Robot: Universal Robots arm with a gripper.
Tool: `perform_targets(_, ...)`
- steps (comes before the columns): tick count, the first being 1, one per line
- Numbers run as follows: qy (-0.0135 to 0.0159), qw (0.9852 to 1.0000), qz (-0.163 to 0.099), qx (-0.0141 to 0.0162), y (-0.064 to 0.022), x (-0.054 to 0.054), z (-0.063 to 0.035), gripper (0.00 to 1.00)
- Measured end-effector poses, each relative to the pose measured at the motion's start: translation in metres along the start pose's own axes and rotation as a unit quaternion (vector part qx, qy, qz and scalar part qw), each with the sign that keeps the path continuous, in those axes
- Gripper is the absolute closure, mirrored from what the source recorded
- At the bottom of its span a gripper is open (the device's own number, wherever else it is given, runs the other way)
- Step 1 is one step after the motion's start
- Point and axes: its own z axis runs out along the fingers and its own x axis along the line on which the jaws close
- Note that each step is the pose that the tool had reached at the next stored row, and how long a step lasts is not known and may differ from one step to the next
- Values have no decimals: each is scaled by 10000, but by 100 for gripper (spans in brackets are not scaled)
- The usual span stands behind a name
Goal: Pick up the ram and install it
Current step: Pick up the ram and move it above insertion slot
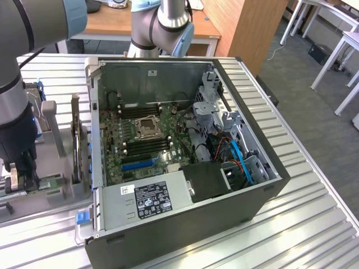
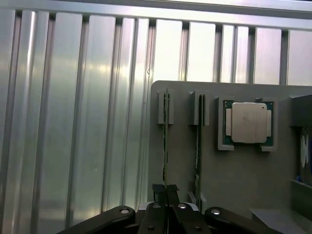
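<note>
Ribbed metal table; grey holder; fingers clenched on ram, second stick just beside, CPU chip near

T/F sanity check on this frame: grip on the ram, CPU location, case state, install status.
1. The fingers are shut on the ram. True.
2. The CPU chip lies on the bare table. False: it sits in a pocket of the grey holder.
3. The computer case is open, with the motherboard exposed. True.
4. The ram is seated in a motherboard slot. False: it stands on edge in the grey holder, outside the case.
5. A second stick stands in the holder beside the gripped one. True.
</note>
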Motion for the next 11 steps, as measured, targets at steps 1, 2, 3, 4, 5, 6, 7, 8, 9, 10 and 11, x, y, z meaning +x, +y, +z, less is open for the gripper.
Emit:
perform_targets(1, 0, 10000, 0, 0, 1, 0, -23, 88)
perform_targets(2, 0, 10000, 0, 0, 2, 0, -46, 88)
perform_targets(3, 0, 10000, 0, 0, 4, 0, -73, 88)
perform_targets(4, 0, 10000, 0, 0, 5, 0, -100, 88)
perform_targets(5, 0, 10000, 0, 0, 6, 0, -127, 88)
perform_targets(6, 0, 10000, 0, 0, 7, 0, -154, 88)
perform_targets(7, 0, 10000, 0, 0, 9, 0, -180, 88)
perform_targets(8, 0, 10000, 0, 0, 10, 0, -206, 88)
perform_targets(9, 0, 10000, 0, 0, 11, 0, -235, 88)
perform_targets(10, 0, 10000, 0, 0, 13, 0, -262, 88)
perform_targets(11, 0, 10000, 0, 0, 14, 0, -289, 88)
